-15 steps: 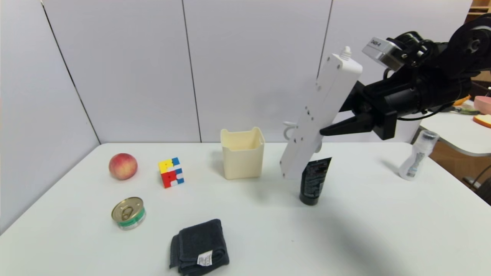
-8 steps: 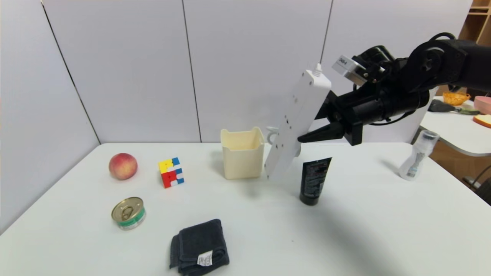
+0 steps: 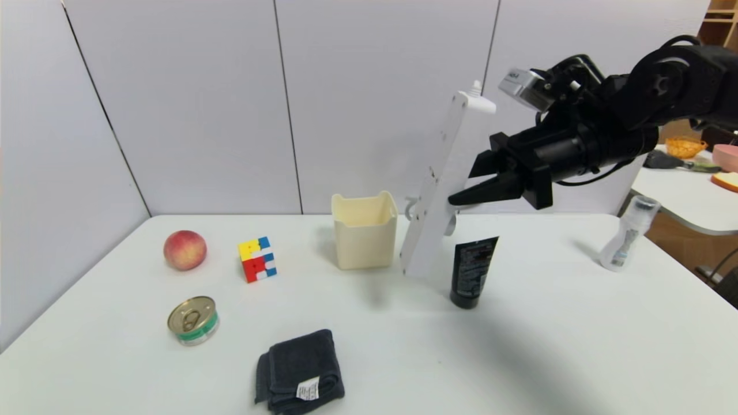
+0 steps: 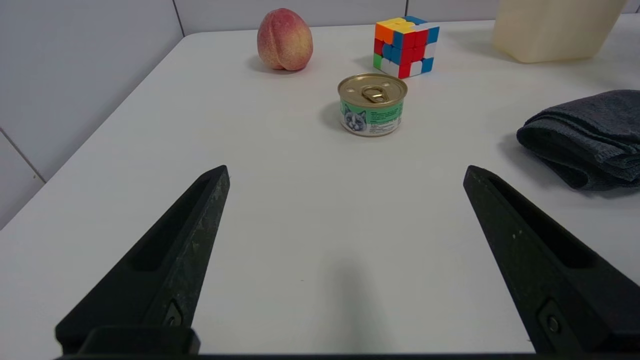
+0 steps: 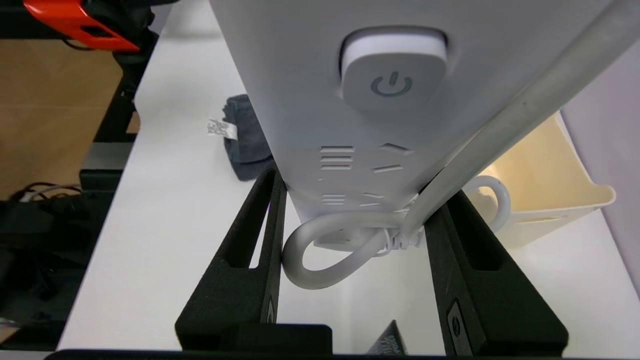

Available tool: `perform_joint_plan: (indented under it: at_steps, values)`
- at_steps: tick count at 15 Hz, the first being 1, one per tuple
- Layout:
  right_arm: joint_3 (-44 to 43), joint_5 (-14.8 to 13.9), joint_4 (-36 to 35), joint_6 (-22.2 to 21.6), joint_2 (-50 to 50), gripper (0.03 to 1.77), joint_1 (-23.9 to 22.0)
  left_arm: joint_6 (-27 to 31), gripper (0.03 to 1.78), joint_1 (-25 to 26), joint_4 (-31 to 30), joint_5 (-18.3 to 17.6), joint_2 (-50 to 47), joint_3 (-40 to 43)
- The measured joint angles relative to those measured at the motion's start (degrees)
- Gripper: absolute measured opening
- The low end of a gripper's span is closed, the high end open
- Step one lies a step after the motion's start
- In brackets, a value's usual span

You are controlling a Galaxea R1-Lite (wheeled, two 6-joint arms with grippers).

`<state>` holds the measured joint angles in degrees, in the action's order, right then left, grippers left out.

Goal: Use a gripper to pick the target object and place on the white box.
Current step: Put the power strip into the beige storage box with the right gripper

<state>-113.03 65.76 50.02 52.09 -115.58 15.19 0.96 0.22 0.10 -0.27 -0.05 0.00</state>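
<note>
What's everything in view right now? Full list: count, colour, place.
power strip: 1, white, held tilted in the air, right of the box
white box: 1, cream, table centre back
tube: 1, black, upright, below the strip
peach: 1, red-yellow, back left
puzzle cube: 1, multicolour, right of peach
can: 1, gold lid, green label, front left
towel: 1, dark grey, folded, front centre
bottle: 1, clear, far right
table: 1, white
right gripper: black, clamped on the strip
left gripper: black, open, above the table's left front
</note>
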Motion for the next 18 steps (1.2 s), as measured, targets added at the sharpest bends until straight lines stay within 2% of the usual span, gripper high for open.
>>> perform_joint_plan:
  at_steps: [4, 8, 15, 18]
  values:
    - [0.0, -0.3, -0.1, -8.9, 3.1, 0.83, 1.1, 0.0, 1.69, 0.0, 0.0, 0.0, 0.0, 0.0]
    - [0.0, -3.0, 0.2, -16.2, 4.5, 0.83, 2.2, 0.0, 1.69, 0.0, 0.0, 0.0, 0.0, 0.0]
    - [0.0, -11.4, 0.4, -28.7, 5.4, 0.83, 4.8, 0.0, 1.69, 0.0, 0.0, 0.0, 0.0, 0.0]
    - [0.0, -14.0, 0.3, -33.5, 5.5, 0.83, 5.8, 0.0, 1.69, 0.0, 0.0, 0.0, 0.0, 0.0]
